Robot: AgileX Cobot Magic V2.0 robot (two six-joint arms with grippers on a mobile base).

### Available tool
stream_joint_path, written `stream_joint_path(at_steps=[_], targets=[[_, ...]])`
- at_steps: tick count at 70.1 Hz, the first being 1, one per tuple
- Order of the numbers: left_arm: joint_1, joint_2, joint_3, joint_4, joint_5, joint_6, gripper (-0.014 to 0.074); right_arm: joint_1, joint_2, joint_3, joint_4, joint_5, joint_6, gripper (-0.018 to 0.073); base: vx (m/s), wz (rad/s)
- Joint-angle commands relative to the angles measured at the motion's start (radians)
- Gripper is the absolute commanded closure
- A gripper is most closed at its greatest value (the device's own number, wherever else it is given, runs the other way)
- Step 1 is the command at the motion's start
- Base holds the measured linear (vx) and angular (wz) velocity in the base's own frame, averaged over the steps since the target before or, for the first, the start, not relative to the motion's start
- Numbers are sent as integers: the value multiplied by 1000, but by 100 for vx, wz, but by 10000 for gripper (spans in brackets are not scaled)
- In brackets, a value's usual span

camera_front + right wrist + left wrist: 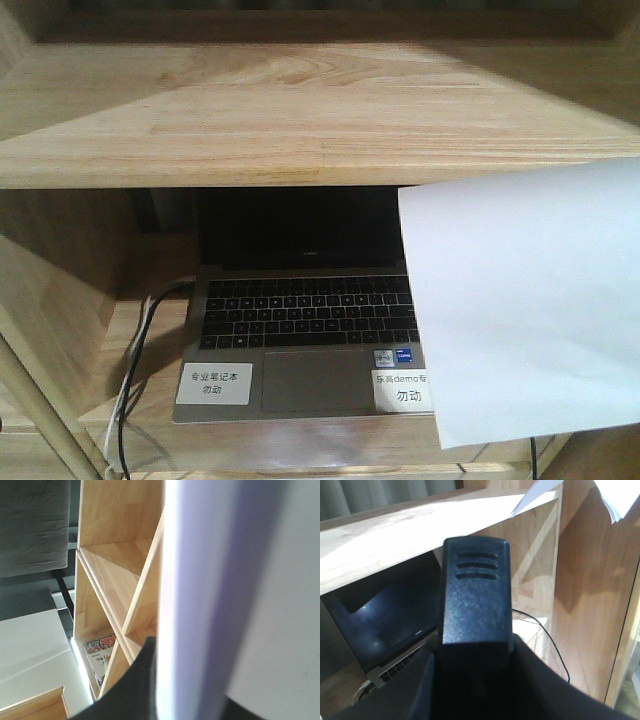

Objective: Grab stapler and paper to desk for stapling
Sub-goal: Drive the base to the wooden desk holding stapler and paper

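Before the laptop [300, 320], blank white paper [530, 300]

Shelving unit [60, 290]: light wood-grain boards, top shelf [300, 110] brightly lit | lower compartment: open laptop [300, 330], two white labels [213, 383] on palm rest, cables [135, 370] trailing at left | side bay: diagonal dividers [142, 595], magazines [100, 652] at the bottom | backdrop: grey curtain [375, 495]

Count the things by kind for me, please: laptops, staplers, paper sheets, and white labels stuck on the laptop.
laptop: 1
stapler: 1
paper sheet: 1
white labels: 2
Total: 5
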Motion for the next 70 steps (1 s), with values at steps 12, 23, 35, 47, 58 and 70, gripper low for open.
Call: stream_joint_path(at_steps=[12, 23, 35, 47, 58, 70], targets=[[-4, 15, -24, -25, -118, -1, 603, -8, 9, -30, 18, -28, -5, 565, 0, 0], [-4, 15, -24, -25, -118, -1, 603, -8, 9, -30, 18, -28, -5, 565, 0, 2], [-4, 15, -24, -25, -118, -1, 603, -8, 9, -30, 18, -28, -5, 565, -2, 7], [-4, 15, -24, -25, -118, -1, 603, -8, 9, -30, 18, -28, -5, 565, -4, 16], [-4, 15, -24, -25, -118, -1, 603, -8, 9, -30, 18, -28, -5, 565, -6, 25], [-4, 15, -24, -25, -118, -1, 603, -8, 9, -30, 18, -28, -5, 565, -8, 31]])
